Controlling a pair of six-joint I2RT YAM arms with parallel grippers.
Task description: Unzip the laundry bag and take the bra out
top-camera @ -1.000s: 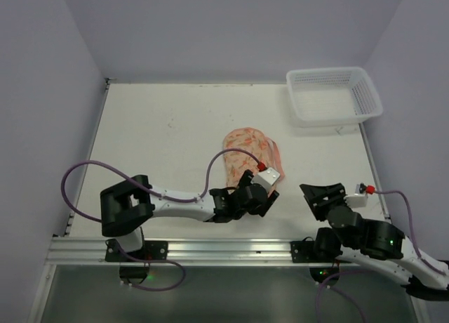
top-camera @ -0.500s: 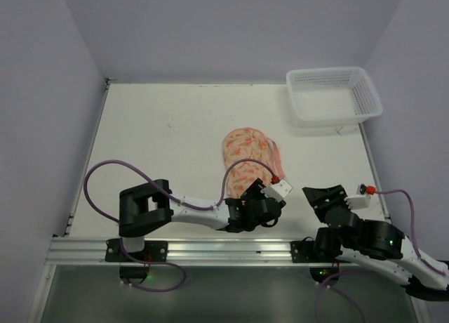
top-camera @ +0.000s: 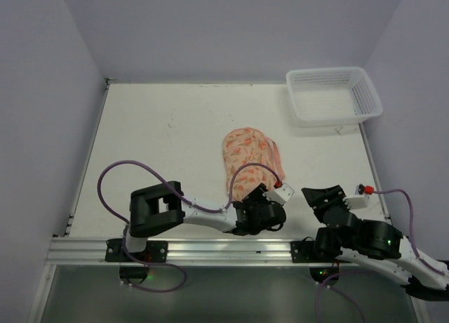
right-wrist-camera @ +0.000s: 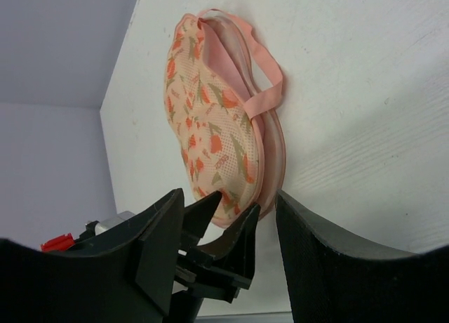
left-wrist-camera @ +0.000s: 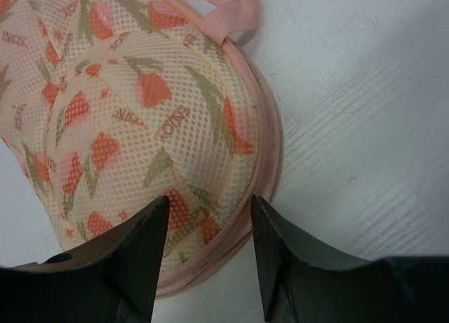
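The laundry bag (top-camera: 247, 149) lies mid-table, a peach dome with orange print, pink zip trim and a pink strap loop (left-wrist-camera: 228, 7). My left gripper (top-camera: 257, 194) is low at the bag's near end, open. In the left wrist view its two dark fingers straddle the bag's near rim (left-wrist-camera: 209, 207) without pinching it. My right gripper (top-camera: 324, 195) hangs open near the table's front right, apart from the bag, with nothing between its fingers (right-wrist-camera: 228, 196). The right wrist view shows the bag (right-wrist-camera: 210, 140) edge-on and the left gripper (right-wrist-camera: 235, 203) at its rim. The bra is hidden.
A white plastic lattice basket (top-camera: 368, 98) stands at the back right corner. Walls close in the table on the left, back and right. The metal rail with both arm bases runs along the near edge.
The left arm has swung right and turned its gripper at the bag's near end, uncovering more of the bag. Its jaws have narrowed. The right arm stays still.
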